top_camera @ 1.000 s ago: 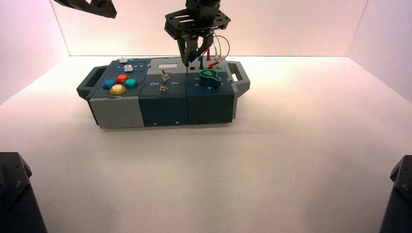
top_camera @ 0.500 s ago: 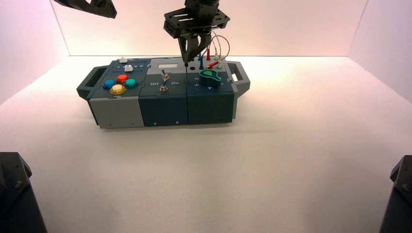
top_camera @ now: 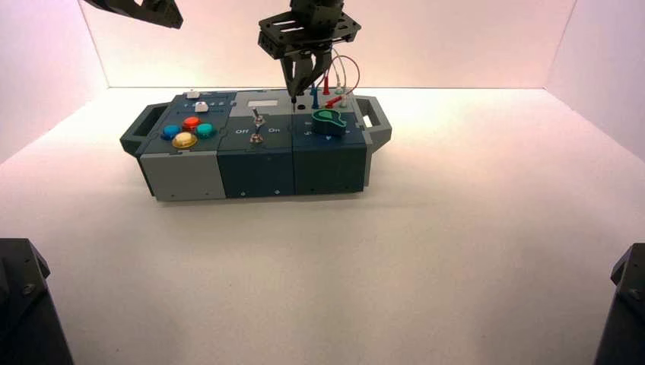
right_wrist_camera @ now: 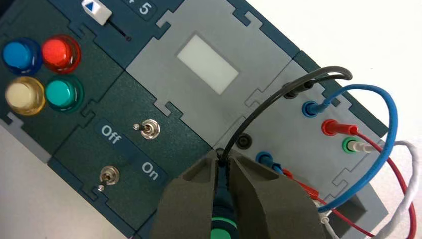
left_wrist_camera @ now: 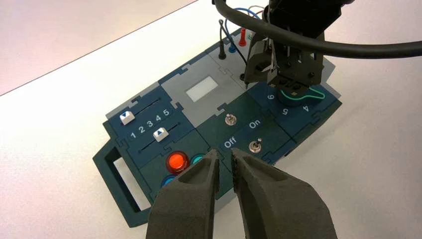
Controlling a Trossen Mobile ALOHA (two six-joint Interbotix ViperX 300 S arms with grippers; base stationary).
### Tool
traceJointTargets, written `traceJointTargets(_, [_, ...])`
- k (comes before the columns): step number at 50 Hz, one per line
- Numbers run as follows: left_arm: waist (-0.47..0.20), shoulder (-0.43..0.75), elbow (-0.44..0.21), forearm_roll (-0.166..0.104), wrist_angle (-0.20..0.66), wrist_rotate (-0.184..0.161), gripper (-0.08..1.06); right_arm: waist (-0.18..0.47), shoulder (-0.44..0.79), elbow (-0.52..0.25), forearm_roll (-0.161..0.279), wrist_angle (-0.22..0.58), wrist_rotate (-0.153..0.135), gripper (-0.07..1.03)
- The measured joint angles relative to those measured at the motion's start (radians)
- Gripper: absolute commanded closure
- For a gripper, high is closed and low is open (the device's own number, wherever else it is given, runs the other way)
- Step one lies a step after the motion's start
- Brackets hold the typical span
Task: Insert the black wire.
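Observation:
My right gripper (top_camera: 295, 90) hangs over the grey wire panel at the box's (top_camera: 255, 163) far right and is shut on one slim black plug of the black wire (right_wrist_camera: 259, 107). The lead arcs from my fingertips (right_wrist_camera: 223, 160) to its other plug, seated in the far black socket (right_wrist_camera: 291, 89). An empty black socket (right_wrist_camera: 244, 142) lies just beyond my fingertips. The left wrist view shows the seated black plug (left_wrist_camera: 222, 47) and the right gripper (left_wrist_camera: 246, 78) close beside it. My left gripper (left_wrist_camera: 225, 162) is parked high at the far left, partly open and empty.
A blue lead (right_wrist_camera: 388, 124), a red lead (right_wrist_camera: 343, 129) and a white lead (right_wrist_camera: 405, 199) are plugged in beside the black sockets. A green knob (top_camera: 327, 119) sits below my right gripper. Two toggle switches (right_wrist_camera: 148, 129), four coloured buttons (top_camera: 188, 131) and sliders (left_wrist_camera: 159, 134) lie to the left.
My right gripper has closed on the black plug. The left arm has not moved.

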Motion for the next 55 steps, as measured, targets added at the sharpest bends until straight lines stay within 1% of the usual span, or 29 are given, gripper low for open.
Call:
traceJointTargets(14, [-0.002,0.002,0.000,0.000,0.000,0.000,0.81,0.000,0.000,-0.009,-0.017,0.000,0.000,0.98])
traceJointTargets(24, [-0.002,0.002,0.000,0.000,0.000,0.000,0.81,0.000,0.000,-0.017,-0.044,0.003,0.000,0.98])
traceJointTargets(28, [-0.002,0.000,0.000,0.000,0.000,0.000,0.81,0.000,0.002,-0.017,-0.066,0.008,0.000,0.98])
traceJointTargets(31, [-0.002,0.000,0.000,0.000,0.000,0.000,0.81,-0.002,0.000,-0.017,-0.074,0.011,0.000,0.98])
traceJointTargets(55, [-0.002,0.000,0.000,0.000,-0.002,0.000,0.81,-0.002,0.000,-0.023,-0.103,0.006,0.000,0.98])
